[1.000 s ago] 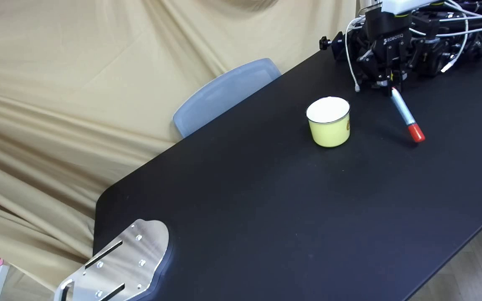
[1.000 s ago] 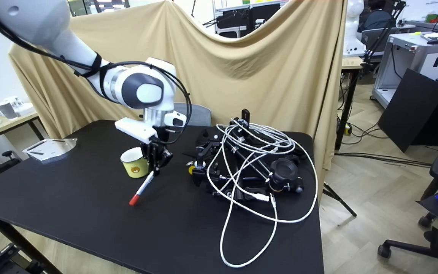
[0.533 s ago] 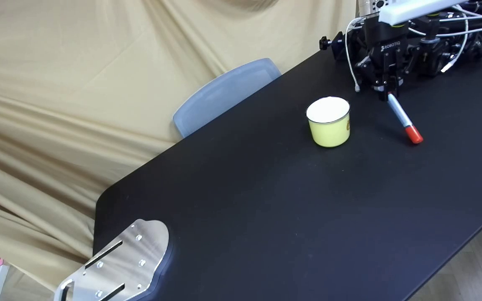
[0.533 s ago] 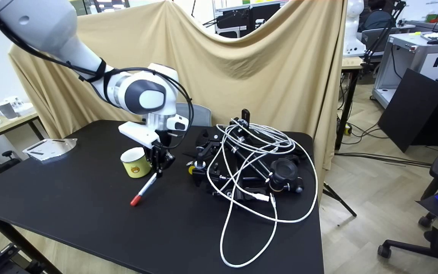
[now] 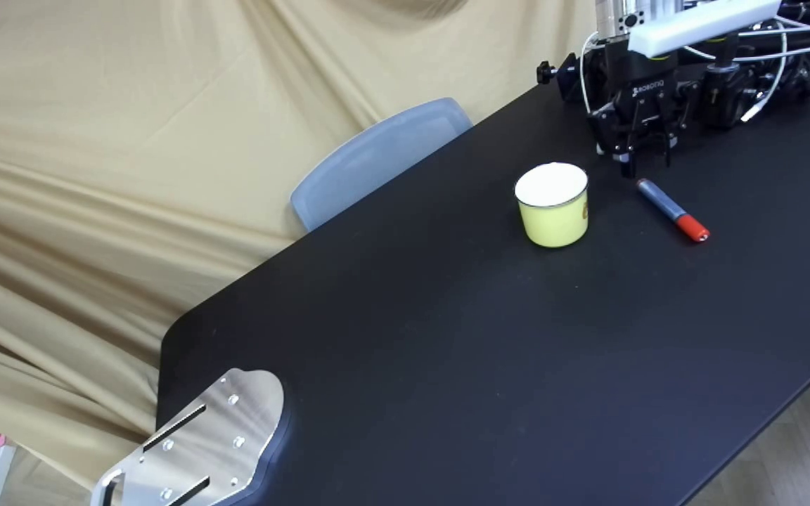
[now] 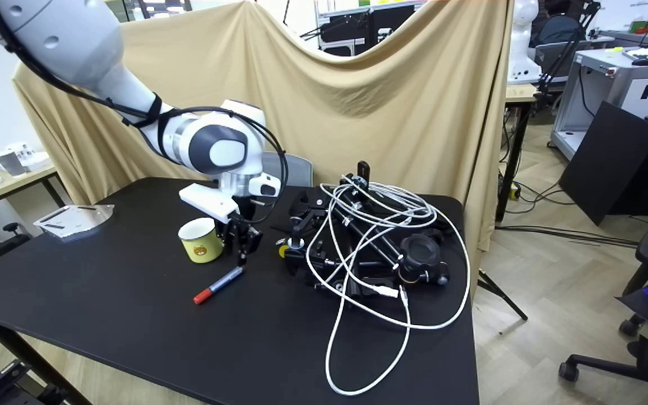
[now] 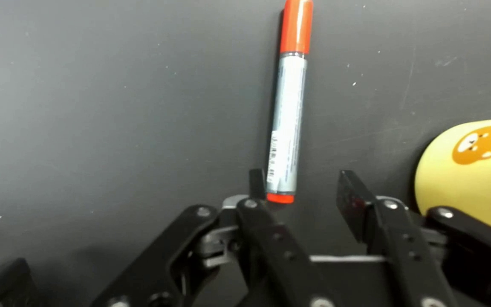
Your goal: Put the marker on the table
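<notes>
The marker lies flat on the black table [image 5: 447, 365], with a bluish-grey body and red end. It shows in both exterior views [image 5: 661, 203] [image 6: 220, 283] and in the wrist view [image 7: 288, 111]. My gripper [image 5: 648, 163] is open, with its fingers spread and holding nothing. In the wrist view the gripper [image 7: 301, 177] has the marker's near end between its fingers, close to the left finger. In an exterior view the gripper [image 6: 242, 260] is just above that end of the marker.
A yellow cup [image 5: 556, 221] with a bear picture stands close beside the gripper. Black clamp gear [image 6: 419, 253] with a coiled white cable [image 6: 385, 291] lies behind the gripper. A metal plate [image 5: 201, 436] sits at the table's far end. A grey-blue chair back [image 5: 384, 161] is at the edge.
The gripper has moved down slightly and opened, letting go of the marker. The marker has gone from tilted in the fingers to lying flat on the table. The cup has not moved.
</notes>
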